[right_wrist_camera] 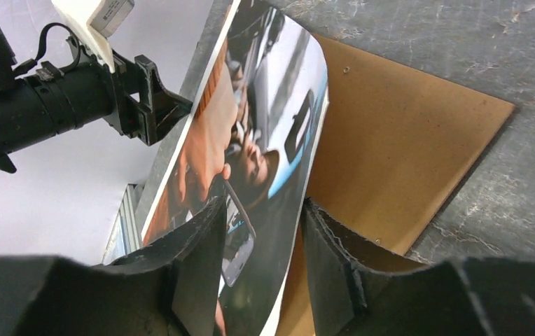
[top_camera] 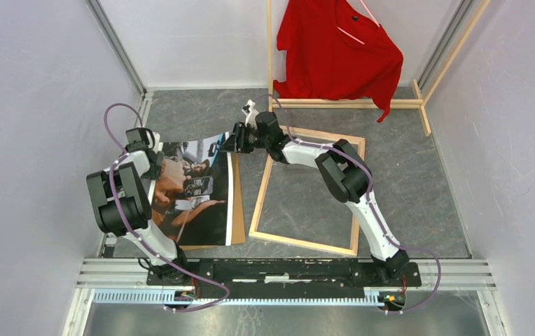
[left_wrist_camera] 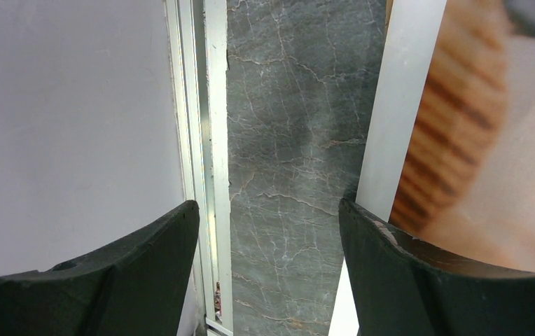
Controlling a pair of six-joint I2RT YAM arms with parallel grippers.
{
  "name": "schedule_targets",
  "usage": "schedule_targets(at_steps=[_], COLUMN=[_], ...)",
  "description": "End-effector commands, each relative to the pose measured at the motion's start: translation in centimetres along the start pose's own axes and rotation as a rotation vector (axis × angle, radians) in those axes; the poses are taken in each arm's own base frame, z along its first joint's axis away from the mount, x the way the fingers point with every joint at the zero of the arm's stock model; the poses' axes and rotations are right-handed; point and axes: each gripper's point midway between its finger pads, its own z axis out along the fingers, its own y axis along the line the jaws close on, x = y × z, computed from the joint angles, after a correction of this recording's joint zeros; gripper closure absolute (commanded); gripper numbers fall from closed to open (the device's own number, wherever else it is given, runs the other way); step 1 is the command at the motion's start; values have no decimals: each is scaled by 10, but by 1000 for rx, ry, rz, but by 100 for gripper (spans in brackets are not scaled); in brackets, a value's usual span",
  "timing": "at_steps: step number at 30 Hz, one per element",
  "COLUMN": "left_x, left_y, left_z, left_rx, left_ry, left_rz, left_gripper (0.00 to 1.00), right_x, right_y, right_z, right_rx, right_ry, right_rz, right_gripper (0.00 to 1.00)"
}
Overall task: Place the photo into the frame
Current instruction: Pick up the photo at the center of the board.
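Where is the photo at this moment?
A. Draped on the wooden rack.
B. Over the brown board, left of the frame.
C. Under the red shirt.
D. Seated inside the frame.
B: the photo lies over the brown board, beside the frame, which holds no picture; the right pincer straddles the photo's far corner.

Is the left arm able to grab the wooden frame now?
Probably not: the left end effector sits beyond the large dark photo print, far across from the light wooden rectangular frame.
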Motion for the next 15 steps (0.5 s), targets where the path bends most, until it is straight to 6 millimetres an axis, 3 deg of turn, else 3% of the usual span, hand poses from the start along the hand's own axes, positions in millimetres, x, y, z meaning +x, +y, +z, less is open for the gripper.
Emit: schedule_targets(at_steps=[1,7,9,12,15], left_x=[13,4,1,-6,-14], left_y=[-37,-37,-34,-28,-20], left_z=[5,-7,-12,-21,-31], left_rx=[154,195,199,196,202], left_ry=[33,14,6,-8,-26], left_rz=[43,29,26,27,13], left_gripper=[19,17,16,13,7], right_x=[-9,-15,-25,-47,-71], right_y=[30,34,43,65,98], right_z=[5,7,-2,-26,-66], right_rx=[-96,-80,-73,-79,-97], right_ry=[-23,-15,-26,-51,-95], right_rz=[-37,-62,-93,-145,-240], right_gripper=[55,80,100,100,100])
